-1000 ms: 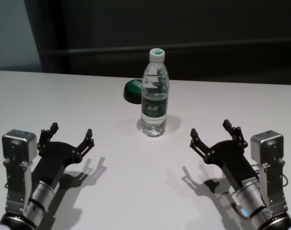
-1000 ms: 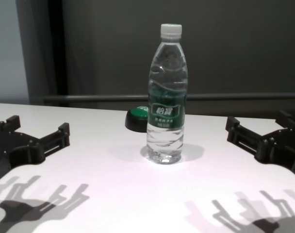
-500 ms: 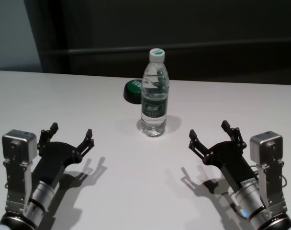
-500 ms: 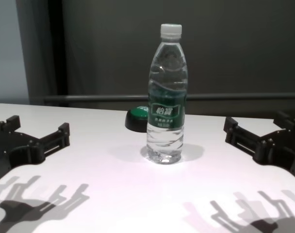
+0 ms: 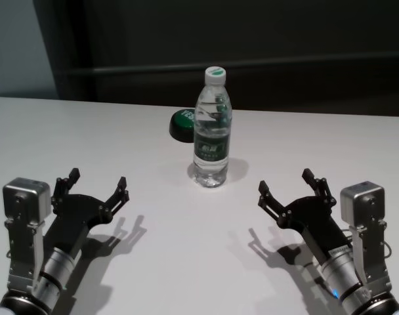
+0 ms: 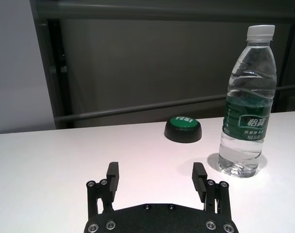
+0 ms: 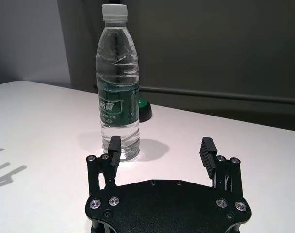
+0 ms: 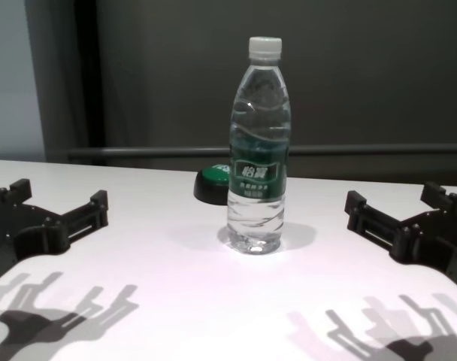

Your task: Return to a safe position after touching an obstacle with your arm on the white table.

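Your green button (image 8: 214, 183) sits partly hidden behind the bottle (image 8: 257, 150) in the chest view — both arms run off the side frame edges.

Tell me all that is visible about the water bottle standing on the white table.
The water bottle is tall, of clear ribbed plastic, with a white screw cap and a dark green label with white print. It looks nearly full of water. It stands upright on the white table, near the middle, just in front of a low green button. Neither open gripper touches it: the left gripper and the right gripper are both nearer the robot.
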